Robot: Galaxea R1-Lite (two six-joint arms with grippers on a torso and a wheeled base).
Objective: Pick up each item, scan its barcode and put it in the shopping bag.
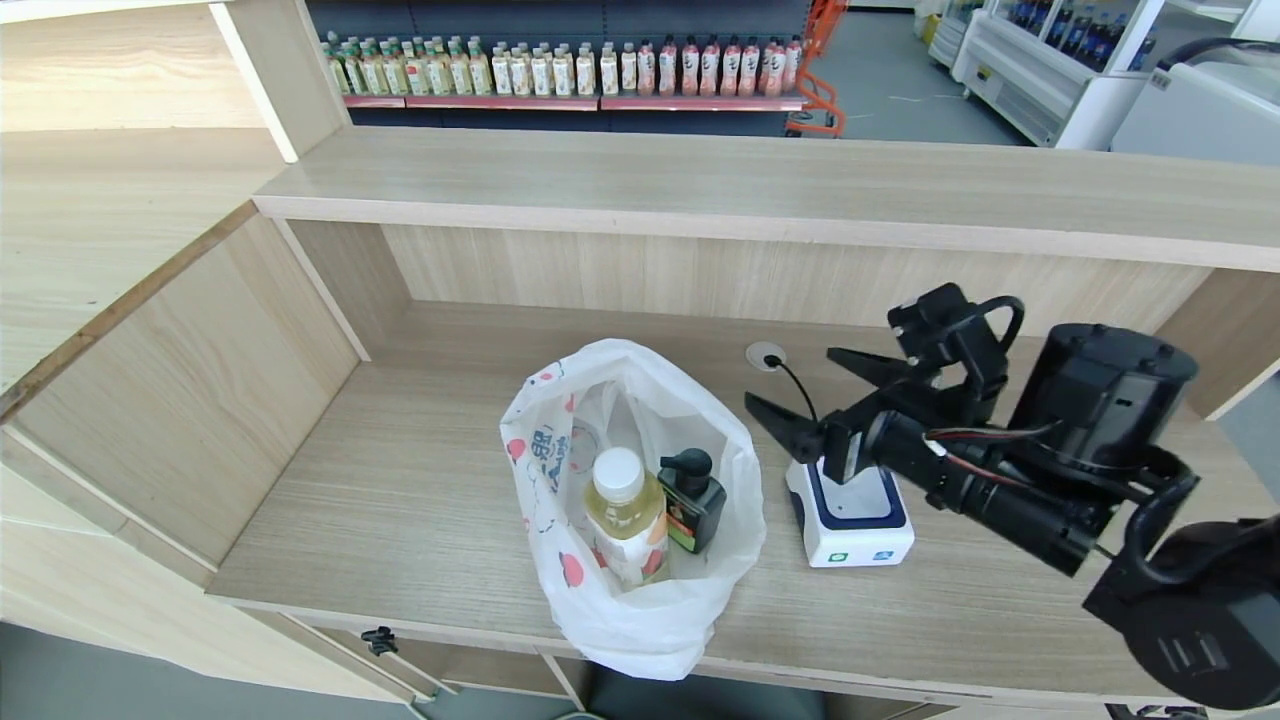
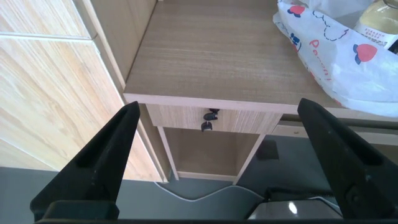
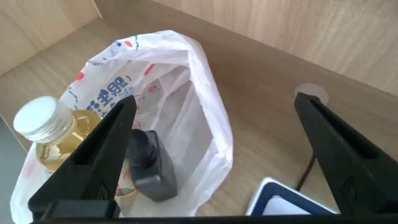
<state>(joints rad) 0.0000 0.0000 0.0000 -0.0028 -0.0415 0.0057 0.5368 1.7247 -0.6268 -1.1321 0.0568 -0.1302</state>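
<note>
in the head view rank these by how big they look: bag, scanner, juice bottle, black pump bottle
1. bag
2. scanner
3. juice bottle, close to the scanner in size, partly hidden in the bag
4. black pump bottle, also partly hidden

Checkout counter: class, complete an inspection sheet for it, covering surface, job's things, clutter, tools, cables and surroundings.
Surface: light wooden counter with raised back and side walls.
Job's things: shopping bag standing open, holding a white-capped bottle and a dark pump bottle; scanner beside it, on the robot's right.
Clutter: nothing seen.
Tools: right tool open, empty, above the scanner, pointing toward the bag; left tool open, empty, out before the counter's front edge.
Cables: black cable from a grommet to the scanner.
Surroundings: shelf of drink bottles and a display freezer beyond the counter.
</note>
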